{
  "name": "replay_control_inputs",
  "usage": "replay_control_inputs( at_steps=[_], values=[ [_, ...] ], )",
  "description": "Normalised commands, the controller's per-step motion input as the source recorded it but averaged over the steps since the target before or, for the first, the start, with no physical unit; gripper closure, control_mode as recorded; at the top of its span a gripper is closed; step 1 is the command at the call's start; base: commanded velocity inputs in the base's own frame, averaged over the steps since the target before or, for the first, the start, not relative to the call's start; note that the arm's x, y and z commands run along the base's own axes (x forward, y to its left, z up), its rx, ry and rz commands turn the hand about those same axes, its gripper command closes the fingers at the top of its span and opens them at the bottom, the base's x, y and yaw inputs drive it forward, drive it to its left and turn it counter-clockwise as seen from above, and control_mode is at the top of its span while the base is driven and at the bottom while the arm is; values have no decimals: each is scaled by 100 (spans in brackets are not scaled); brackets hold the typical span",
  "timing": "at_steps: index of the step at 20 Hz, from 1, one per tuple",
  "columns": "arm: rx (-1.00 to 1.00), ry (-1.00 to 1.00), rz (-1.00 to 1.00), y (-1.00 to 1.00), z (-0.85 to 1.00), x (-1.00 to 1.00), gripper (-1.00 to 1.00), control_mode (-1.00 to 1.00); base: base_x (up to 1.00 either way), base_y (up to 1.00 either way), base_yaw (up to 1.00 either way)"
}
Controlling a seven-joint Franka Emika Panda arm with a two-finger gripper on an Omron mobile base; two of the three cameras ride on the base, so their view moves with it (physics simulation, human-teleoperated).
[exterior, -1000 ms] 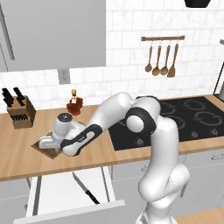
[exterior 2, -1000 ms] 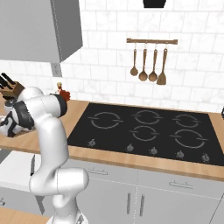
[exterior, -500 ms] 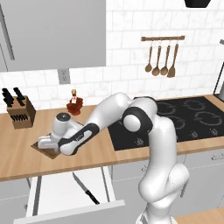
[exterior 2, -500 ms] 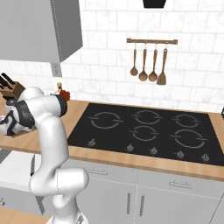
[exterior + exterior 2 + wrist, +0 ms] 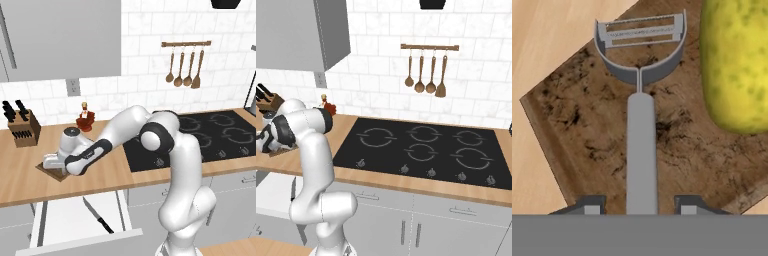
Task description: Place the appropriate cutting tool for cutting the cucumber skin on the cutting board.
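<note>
Now | pincer (image 5: 640, 210) spread astride peeler (image 5: 641, 115) handle | peeler flat on cutting board (image 5: 587, 125) beside cucumber (image 5: 736, 65)

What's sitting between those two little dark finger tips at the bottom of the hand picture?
In the hand view, the peeler handle runs between the fingertips, lying on the cutting board beside the cucumber.

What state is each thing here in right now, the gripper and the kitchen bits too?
gripper: open, fingertips apart either side of the peeler's handle, not touching it
peeler: lying flat on the cutting board
cutting board: flat on the counter, carrying the peeler and cucumber
cucumber: lying on the board beside the peeler
drawer: pulled open, a black-handled knife inside
</note>
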Motion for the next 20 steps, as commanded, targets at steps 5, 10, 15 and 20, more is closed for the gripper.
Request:
replay_control_inputs(
  at_steps=[5, 10, 15, 20],
  values=[
    [0, 0, 0, 0, 0, 0, -100, -100, 0, 0, 0],
    [0, 0, 0, 1, 0, 0, -100, -100, 0, 0, 0],
    [-6, 0, 0, 9, 16, -6, -100, -100, 0, 0, 0],
    [-17, 2, 0, 10, 57, -1, -100, -100, 0, 0, 0]
  ],
)
